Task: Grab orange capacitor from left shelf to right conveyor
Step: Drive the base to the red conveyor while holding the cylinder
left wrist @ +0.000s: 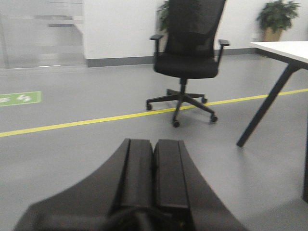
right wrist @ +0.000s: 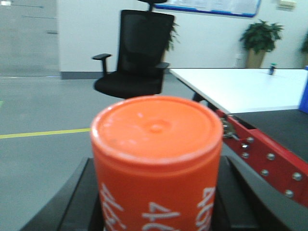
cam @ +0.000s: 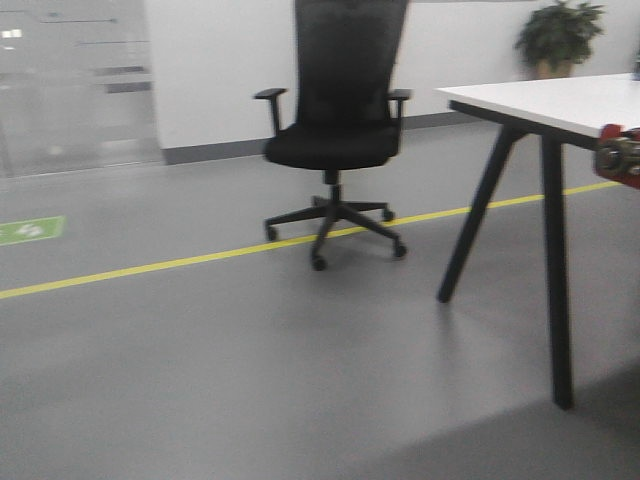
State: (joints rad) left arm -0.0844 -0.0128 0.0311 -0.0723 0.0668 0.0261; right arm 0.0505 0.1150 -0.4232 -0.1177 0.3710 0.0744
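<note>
Right gripper: black jaws clamped on the small orange cylindrical capacitor, which stands upright with white digits on its side. Left gripper: black fingers pressed together, nothing between them. Near the capacitor's right is the glossy red conveyor frame with silver bolts, and the dark textured belt lies behind it. Farther off: white tabletop, black mesh office chair.

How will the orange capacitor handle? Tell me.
Probably rigid: the orange capacitor shows no dent between the fingers. Its smooth wall may slip. Being a cylinder, it would likely roll if tipped on the right conveyor.
</note>
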